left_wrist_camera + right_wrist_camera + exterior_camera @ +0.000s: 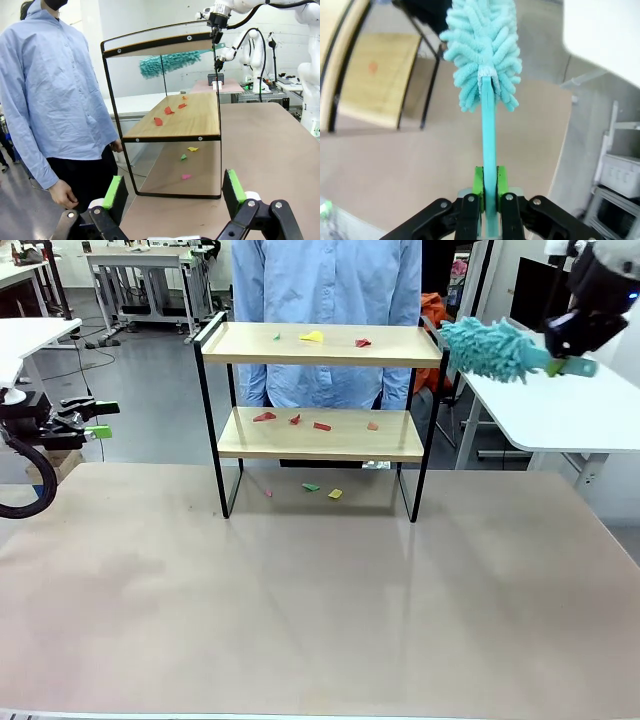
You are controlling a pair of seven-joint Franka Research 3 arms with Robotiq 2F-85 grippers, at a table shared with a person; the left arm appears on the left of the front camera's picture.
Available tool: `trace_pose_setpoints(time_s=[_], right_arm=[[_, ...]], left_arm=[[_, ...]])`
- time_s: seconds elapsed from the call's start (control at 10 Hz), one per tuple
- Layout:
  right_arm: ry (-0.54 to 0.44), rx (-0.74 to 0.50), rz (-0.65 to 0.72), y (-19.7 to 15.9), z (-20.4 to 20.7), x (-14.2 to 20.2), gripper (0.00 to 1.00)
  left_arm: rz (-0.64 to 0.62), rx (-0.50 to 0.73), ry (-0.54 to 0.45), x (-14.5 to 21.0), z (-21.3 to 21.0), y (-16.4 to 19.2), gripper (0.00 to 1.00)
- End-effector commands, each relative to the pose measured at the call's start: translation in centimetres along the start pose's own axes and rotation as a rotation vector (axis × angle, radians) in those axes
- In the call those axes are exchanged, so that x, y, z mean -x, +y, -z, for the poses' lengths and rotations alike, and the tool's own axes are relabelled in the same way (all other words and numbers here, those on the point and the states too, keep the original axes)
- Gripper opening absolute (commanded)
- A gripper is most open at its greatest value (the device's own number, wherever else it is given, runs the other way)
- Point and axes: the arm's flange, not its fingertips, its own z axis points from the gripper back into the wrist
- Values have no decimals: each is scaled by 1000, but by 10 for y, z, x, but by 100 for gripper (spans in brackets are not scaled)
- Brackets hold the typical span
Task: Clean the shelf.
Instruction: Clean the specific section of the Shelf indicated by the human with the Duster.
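My right gripper (489, 182) is clenched on the handle of a teal duster (490, 348), its fluffy head just beside the right end of the top board of the shelf (320, 452). My left gripper (175, 192) hovers released, well left of the shelf. The shelf stands at the far middle of the table (320, 620), with coloured scraps (312, 337) on both boards and beneath.

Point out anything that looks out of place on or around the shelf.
Small coloured scraps litter the shelf: a yellow scrap and a red scrap on the top board, several red pieces on the lower board, and green and yellow bits on the table beneath. The shelf itself stands upright and looks undamaged.
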Motion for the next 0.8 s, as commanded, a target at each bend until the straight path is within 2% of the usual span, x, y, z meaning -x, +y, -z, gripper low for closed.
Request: trace_pose_setpoints(time_s=[0.0,0.4,0.5,0.7], right_arm=[[111,48,-173,-10,-23,22,13],[418,138,-489,-13,-39,70,13],[497,120,-614,-7,-44,85,13],[540,18,-815,11,-51,109,13]], left_arm=[[6,4,4,-2,0,0,100],[6,4,4,-2,0,0,100],[6,4,4,-2,0,0,100],[6,4,4,-2,0,0,100]])
